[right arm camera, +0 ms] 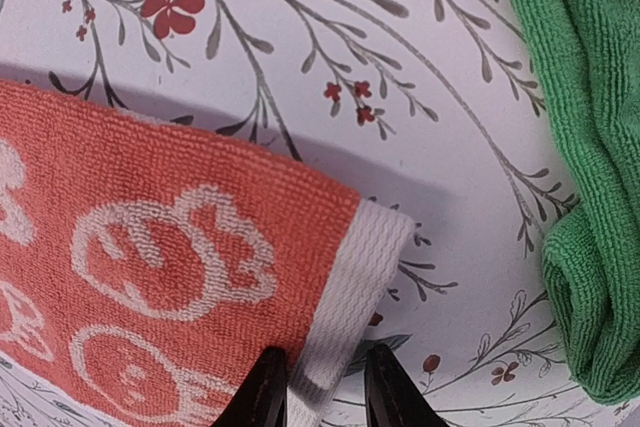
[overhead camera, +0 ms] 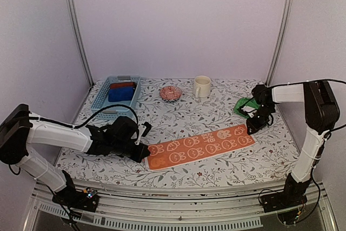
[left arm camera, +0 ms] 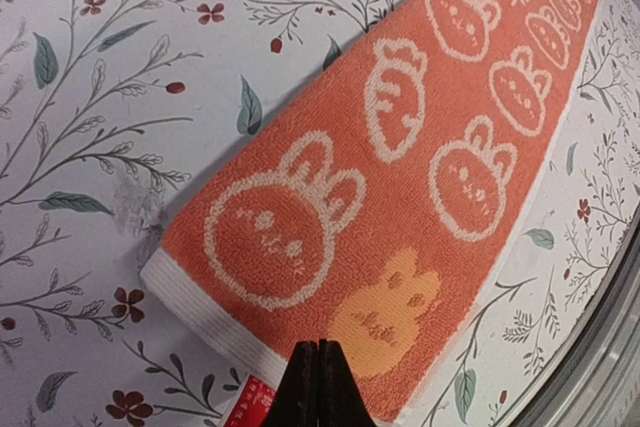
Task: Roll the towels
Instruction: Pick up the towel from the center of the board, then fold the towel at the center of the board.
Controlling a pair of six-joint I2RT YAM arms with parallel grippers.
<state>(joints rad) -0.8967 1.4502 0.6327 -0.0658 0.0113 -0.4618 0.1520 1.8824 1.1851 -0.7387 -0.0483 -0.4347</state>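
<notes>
Step in hand, as I judge it: start of the roll on the orange towel (overhead camera: 200, 147), which lies flat and unrolled on the bench (overhead camera: 178, 117). It runs from 8 to 2 o'clock in the top view.

Left pincer (left arm camera: 318, 372): tips together, nothing held, at the towel's near short hem. The cloth stretches away toward 1 o'clock in its wrist view.

Right pincer (right arm camera: 327, 382): tips part-way apart, astride the pale hem at the towel's other end. The hem is not bunched, so likely not clamped.

Next move probably calls for the right tips to close on the hem and pull the towel to the right while the left tips stay put.

The green towel (overhead camera: 241, 106) lies crumpled just beside the right pincer at 11 o'clock in the top view, not yet rolled.
</notes>
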